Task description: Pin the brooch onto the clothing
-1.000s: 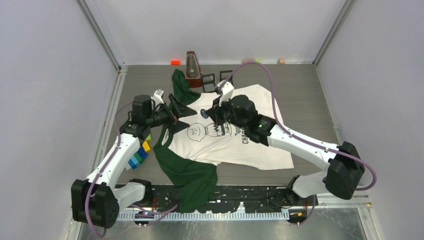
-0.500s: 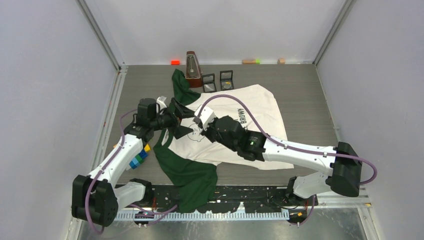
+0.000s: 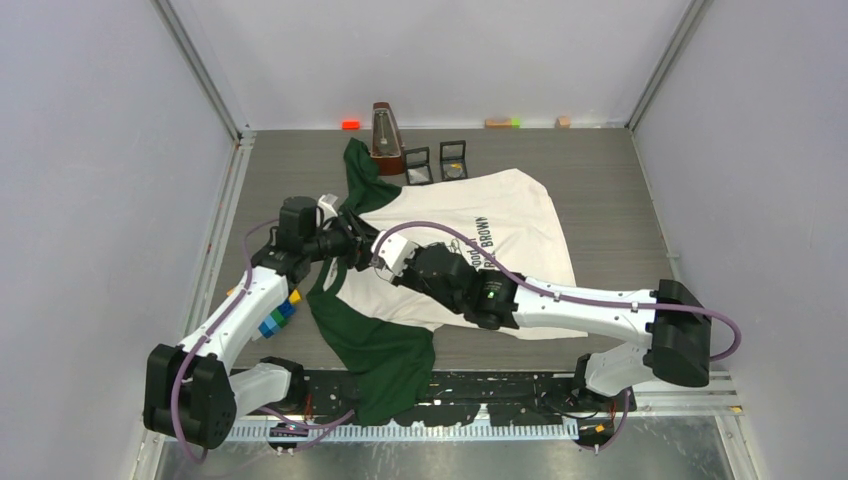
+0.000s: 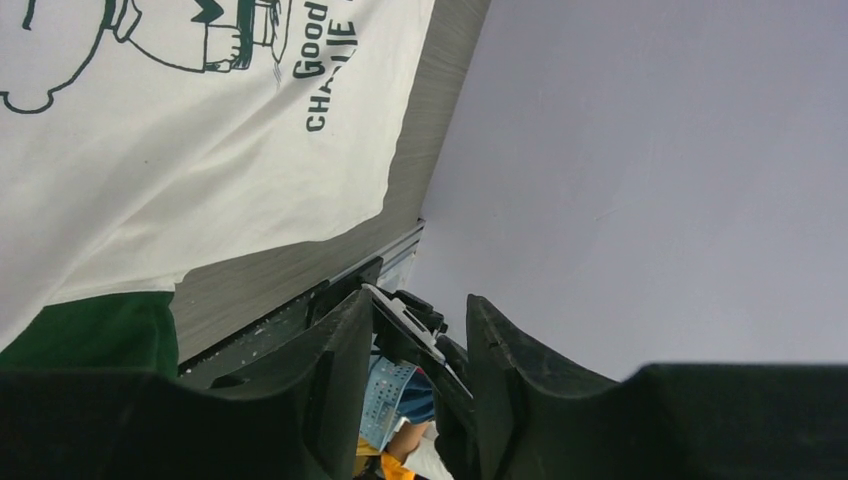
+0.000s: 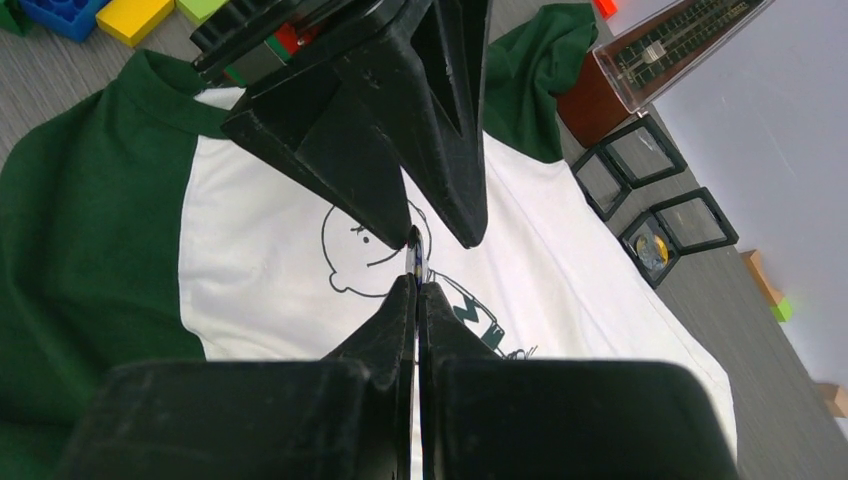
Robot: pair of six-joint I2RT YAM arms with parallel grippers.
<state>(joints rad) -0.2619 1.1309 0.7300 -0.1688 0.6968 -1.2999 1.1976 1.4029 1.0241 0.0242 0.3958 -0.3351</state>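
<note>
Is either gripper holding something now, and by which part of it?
The right gripper pinches a small thin piece, likely the brooch, by its near end. The left gripper flanks its far end; whether it grips is unclear.

I count one white T-shirt with dark green sleeves (image 3: 505, 215), one brown wooden metronome (image 3: 384, 135), two small black square cases (image 3: 417, 165) (image 3: 453, 159), four little blocks (image 3: 350, 124) at the far edge, and one tiny brooch (image 5: 415, 258). The coloured plastic bricks (image 3: 275, 318) I cannot count exactly.
</note>
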